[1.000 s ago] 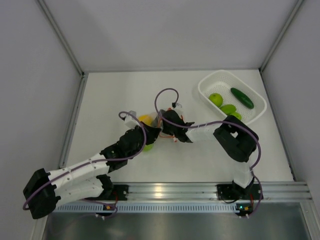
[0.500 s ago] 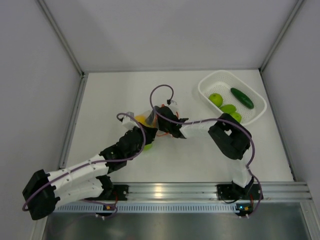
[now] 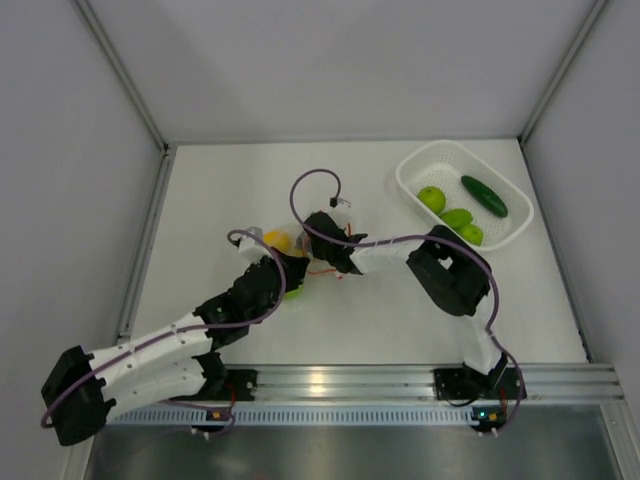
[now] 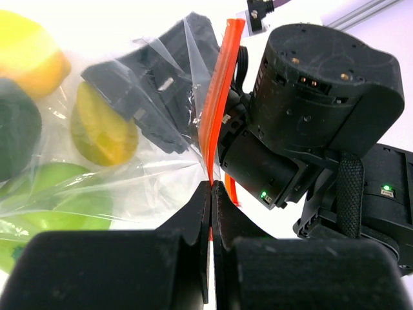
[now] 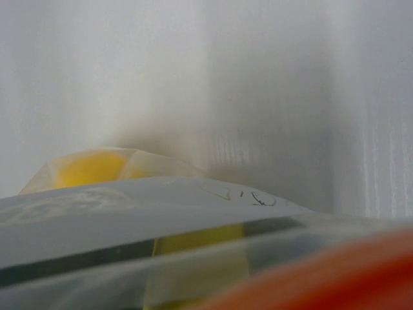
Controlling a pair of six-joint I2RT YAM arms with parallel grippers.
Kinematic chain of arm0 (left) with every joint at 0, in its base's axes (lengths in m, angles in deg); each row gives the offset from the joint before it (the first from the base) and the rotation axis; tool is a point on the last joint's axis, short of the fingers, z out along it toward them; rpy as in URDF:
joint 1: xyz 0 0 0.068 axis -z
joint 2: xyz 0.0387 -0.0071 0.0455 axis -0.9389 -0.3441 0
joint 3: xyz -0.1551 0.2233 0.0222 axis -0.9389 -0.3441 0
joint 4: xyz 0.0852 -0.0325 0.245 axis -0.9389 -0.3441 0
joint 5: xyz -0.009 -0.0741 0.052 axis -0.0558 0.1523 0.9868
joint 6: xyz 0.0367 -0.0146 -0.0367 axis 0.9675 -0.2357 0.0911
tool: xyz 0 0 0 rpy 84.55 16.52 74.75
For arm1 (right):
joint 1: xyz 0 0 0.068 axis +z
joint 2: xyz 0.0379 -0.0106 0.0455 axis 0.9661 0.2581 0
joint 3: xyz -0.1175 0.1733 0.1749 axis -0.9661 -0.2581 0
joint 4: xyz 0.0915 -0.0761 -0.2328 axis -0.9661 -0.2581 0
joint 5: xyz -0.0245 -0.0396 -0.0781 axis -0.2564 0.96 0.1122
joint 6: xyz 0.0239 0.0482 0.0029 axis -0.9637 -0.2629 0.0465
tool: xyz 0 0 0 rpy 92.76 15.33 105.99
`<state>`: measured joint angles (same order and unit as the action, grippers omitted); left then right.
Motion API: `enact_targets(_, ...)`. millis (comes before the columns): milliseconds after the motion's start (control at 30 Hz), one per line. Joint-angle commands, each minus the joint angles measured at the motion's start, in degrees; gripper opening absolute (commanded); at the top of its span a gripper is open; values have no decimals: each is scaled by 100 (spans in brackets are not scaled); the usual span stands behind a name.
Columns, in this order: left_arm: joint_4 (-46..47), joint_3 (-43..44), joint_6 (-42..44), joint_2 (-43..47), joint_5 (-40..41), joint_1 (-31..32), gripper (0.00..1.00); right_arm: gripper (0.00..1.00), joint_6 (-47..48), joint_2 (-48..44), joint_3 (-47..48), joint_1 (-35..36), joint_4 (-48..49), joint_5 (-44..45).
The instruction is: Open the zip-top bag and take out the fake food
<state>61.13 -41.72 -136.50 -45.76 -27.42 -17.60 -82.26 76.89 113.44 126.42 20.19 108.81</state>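
Status: left hand (image 4: 210,191) clamped on zip-top bag (image 4: 151,175) strip | right hand (image 4: 158,84) inside, veiled by plastic, cannot tell

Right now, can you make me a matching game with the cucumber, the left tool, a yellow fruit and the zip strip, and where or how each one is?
Things:
1. cucumber
2. left tool
3. yellow fruit
4. zip strip

Matches:
A. orange-red
B. lying in the white basket
C. inside the clear zip-top bag
D. shut, pinching the bag's edge

Pairs: 1-B, 2-D, 3-C, 4-A.
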Motion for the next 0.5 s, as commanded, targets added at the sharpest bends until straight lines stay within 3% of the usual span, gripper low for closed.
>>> enact_targets(0,-30,-84,104,137,165,-24,0,52,167,-103,-348,13,-285,224)
enact_targets(467,-21,-137,68,111,174,-42,0,20,325,-859,-867,39,190,30)
